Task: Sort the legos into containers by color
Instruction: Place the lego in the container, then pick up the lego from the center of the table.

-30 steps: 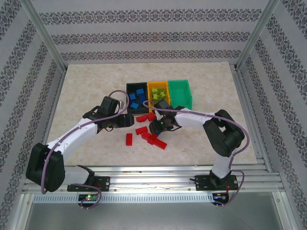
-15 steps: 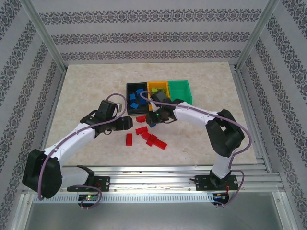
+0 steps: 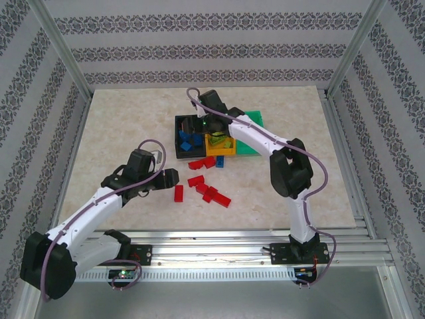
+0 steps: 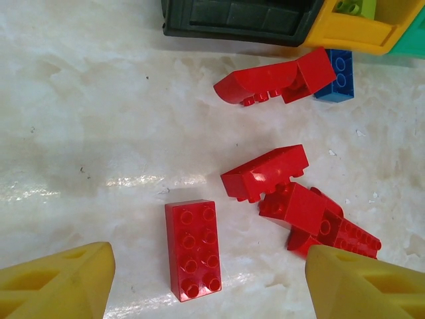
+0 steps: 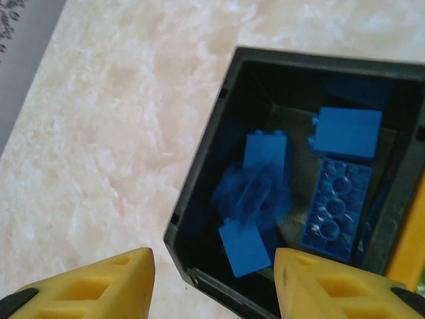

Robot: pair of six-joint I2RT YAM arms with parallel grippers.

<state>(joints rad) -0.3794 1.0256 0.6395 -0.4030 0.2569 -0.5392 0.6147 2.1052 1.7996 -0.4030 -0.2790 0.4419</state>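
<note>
Marble-look table (image 3: 113, 126) sits inside patterned walls (image 3: 199, 53). From the top camera, three bins stand in a row at the far middle: black bin (image 3: 177, 139) on the left, yellow bin (image 3: 222, 151) in the middle, green bin (image 3: 256, 119) on the right. The right gripper (image 3: 199, 127) hangs over the black bin. The left gripper (image 3: 171, 178) is low over the table, left of the red bricks (image 3: 207, 191) scattered just near of the bins. One blue brick (image 3: 220, 163) lies by the yellow bin's near wall.

Left wrist view: the left gripper (image 4: 209, 286) is spread wide and grasps nothing. A flat red brick (image 4: 192, 249) lies on the table between its fingers (image 4: 56, 282), touching neither. A red pile (image 4: 292, 199) lies to its right. Farther off are more red pieces (image 4: 279, 83) and the blue brick (image 4: 335, 74), just near of the black bin (image 4: 232, 16) and yellow bin (image 4: 352, 30), which holds a lime brick (image 4: 355, 6).

Right wrist view: the right gripper (image 5: 212, 289) is released, with nothing between its fingers (image 5: 86, 286), above the black bin (image 5: 199, 186). Blue bricks (image 5: 345, 133) lie inside, one a blur (image 5: 255, 196).
</note>
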